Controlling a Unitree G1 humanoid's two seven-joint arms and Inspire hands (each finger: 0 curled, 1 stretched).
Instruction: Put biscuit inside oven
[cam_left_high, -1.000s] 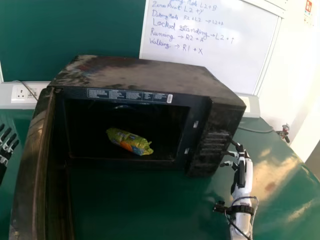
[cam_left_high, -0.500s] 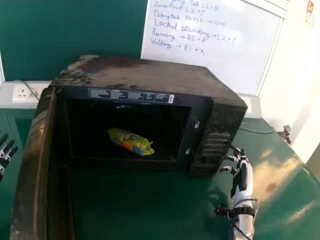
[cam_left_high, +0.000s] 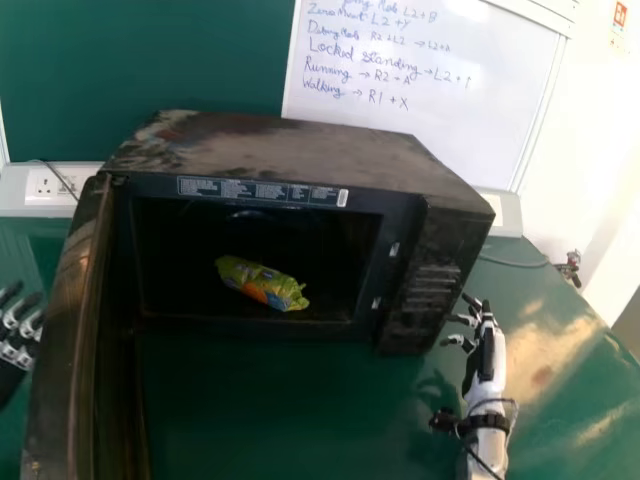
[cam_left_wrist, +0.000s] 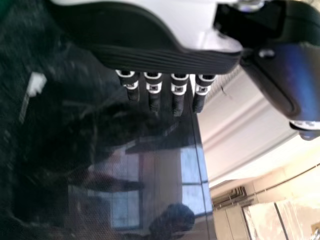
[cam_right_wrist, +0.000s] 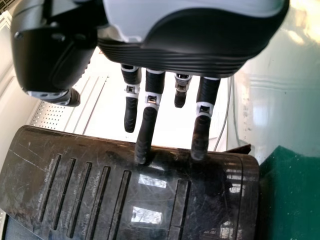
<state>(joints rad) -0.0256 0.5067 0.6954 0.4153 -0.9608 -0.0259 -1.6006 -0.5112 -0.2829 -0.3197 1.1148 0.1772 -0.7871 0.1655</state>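
Plainly, the left hand is open, empty, outside the door. Inside the oven lies the biscuit packet, likely light, slick and crushable, best held softly round its middle. The right hand is open, empty.

I see my right hand, its straight fingers pointing to six o'clock, toward the oven's ridged panel; contact is unclear. The green bench lies at four.
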